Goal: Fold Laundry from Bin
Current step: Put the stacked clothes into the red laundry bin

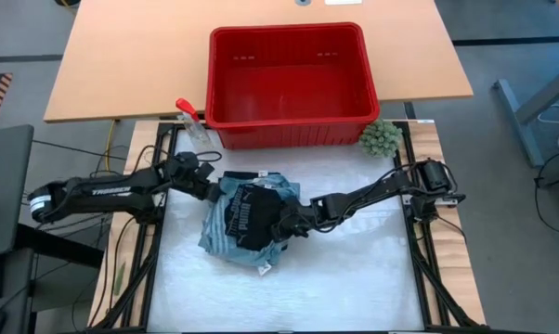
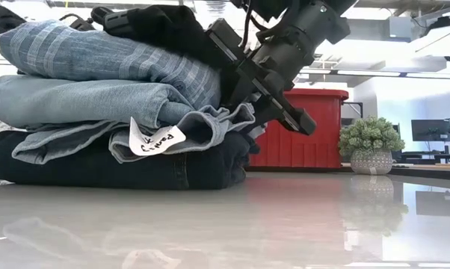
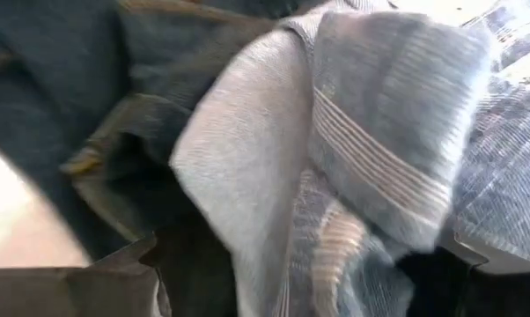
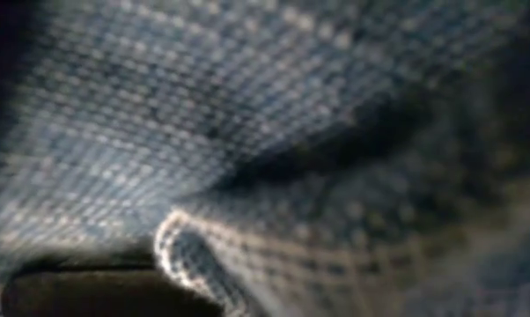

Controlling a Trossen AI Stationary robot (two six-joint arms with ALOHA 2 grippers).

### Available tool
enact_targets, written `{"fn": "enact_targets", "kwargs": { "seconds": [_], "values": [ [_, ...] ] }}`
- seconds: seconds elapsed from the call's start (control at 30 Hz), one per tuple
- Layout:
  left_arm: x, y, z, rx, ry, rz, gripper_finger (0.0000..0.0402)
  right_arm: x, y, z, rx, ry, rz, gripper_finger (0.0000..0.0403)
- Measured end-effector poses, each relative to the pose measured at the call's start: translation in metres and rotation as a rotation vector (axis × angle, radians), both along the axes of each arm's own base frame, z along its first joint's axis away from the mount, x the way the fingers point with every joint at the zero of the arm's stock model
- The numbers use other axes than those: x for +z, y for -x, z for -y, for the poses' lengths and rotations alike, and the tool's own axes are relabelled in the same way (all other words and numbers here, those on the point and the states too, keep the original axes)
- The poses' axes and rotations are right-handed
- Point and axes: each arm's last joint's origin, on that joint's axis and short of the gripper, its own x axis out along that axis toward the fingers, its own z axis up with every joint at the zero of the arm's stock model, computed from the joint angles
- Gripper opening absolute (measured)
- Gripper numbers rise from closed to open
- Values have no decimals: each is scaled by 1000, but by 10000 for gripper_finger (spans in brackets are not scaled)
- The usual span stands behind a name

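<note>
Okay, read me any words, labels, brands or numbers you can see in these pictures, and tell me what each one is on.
"TROSSEN" in white letters on the left arm, high view.
White lettering on the small black piece atop the laundry pile: too blurred to read.
Handwriting on the white tag hanging from the jeans, low view: looks like "Pants", not sure.
The red bin and the spray bottle show no readable text.

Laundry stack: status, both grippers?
Left gripper at stack's left edge, fingers spread. Right gripper pressed into stack's right side. Laundry stacked on table; bin empty. Nothing in the way.
</note>
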Motion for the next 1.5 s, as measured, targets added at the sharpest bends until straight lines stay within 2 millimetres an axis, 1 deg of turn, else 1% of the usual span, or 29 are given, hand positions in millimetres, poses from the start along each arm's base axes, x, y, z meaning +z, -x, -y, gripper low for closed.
{"fn": "enact_targets", "kwargs": {
  "seconds": [0.17,0.3,0.4,0.5,0.63,0.77,0.9,1.2,1.27,1.33,1.4,1.5],
  "values": [
    [5,17,0,54,-58,-36,267,0,-1,5,-3,-41,-9,108],
    [1,28,1,125,-118,-144,268,-1,-1,6,0,-55,-12,108],
    [-2,30,0,155,-152,-175,268,-1,-1,6,2,-62,-10,108],
    [-14,30,0,179,-132,-146,268,-1,-1,6,3,-65,-9,108],
    [-36,32,2,208,-88,-150,268,-1,-1,5,2,-68,-7,108],
    [-52,31,2,226,-62,-102,268,0,-2,5,3,-70,4,108],
    [-58,25,3,216,-67,-162,268,1,-5,9,-1,-81,38,108],
    [-62,8,1,180,-89,-162,265,2,-7,10,-7,-69,56,108],
    [-63,7,1,169,-85,-158,256,1,-6,11,-17,-57,49,108],
    [-62,6,1,155,-81,-150,234,0,-5,11,-31,-34,37,108],
    [-62,6,1,143,-80,-143,201,0,-5,12,-42,-17,34,108],
    [-62,6,1,127,-75,-137,137,0,-5,13,-59,4,35,108]
  ]
}}
